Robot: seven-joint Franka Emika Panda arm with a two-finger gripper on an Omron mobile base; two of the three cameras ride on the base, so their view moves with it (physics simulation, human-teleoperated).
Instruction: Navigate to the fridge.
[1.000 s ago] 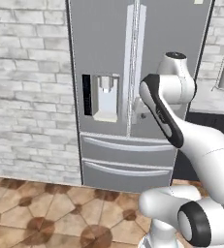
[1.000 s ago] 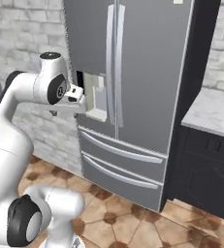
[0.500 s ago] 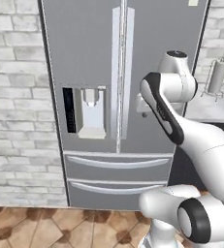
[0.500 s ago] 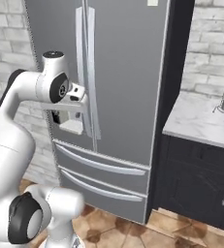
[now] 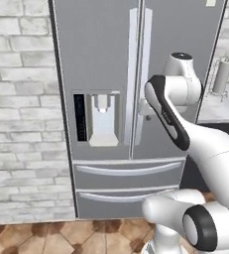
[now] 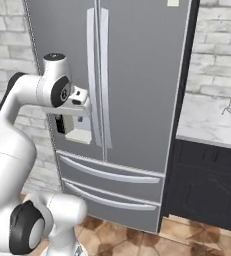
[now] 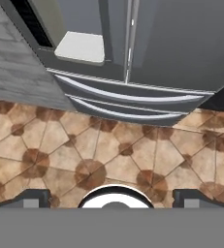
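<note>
Stainless fridge (image 5: 136, 79) doors shut, tiled floor (image 7: 108, 155) open before it, hand (image 7: 111, 197) spread open.

Brick wall (image 5: 19, 124) left; tile floor (image 7: 108, 155) below; counter (image 6: 212, 125) w/ grey holder (image 5: 221, 75) right, dark cabinet (image 6: 207, 185) under.

fridge (image 7: 147, 53): top of view, two drawers at its foot | dispenser tray (image 7: 82, 47): upper left | tiled floor (image 7: 108, 155): below | fingertips (image 7: 33, 197): wide apart, bottom corners
</note>
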